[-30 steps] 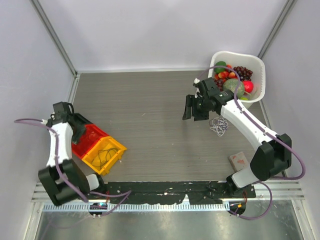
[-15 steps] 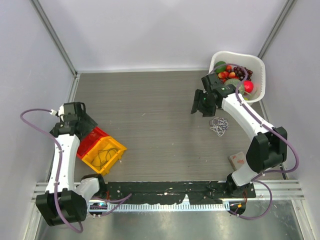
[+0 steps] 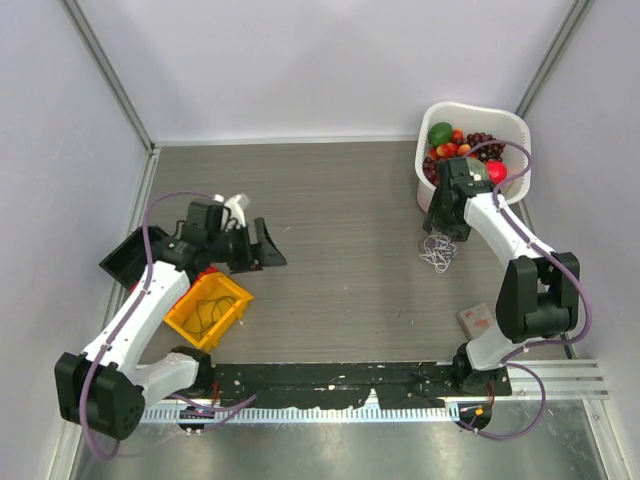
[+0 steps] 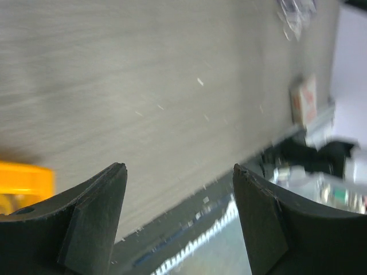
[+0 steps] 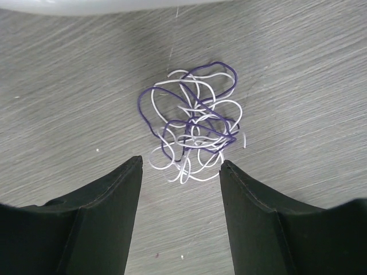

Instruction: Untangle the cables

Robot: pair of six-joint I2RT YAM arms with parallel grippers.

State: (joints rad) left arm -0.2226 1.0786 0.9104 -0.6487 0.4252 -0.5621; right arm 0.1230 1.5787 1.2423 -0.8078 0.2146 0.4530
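With the right gripper (image 5: 180, 163) jaws wide over the cables (image 5: 192, 129), pinch one outer purple loop only. The left gripper (image 4: 179, 167) jaws are wide and empty.

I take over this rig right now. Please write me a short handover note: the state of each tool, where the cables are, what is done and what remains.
Left tool: open, empty, over bare table beside the yellow bin.
Right tool: open, above the cables, gripping nothing.
Cables: one white-and-purple tangle on the table, near the white fruit basket.
Done: nothing visible on this tangle; something thin and dark, maybe a wire, lies in the yellow bin.
Left: grasp the tangle and pull the wires apart.
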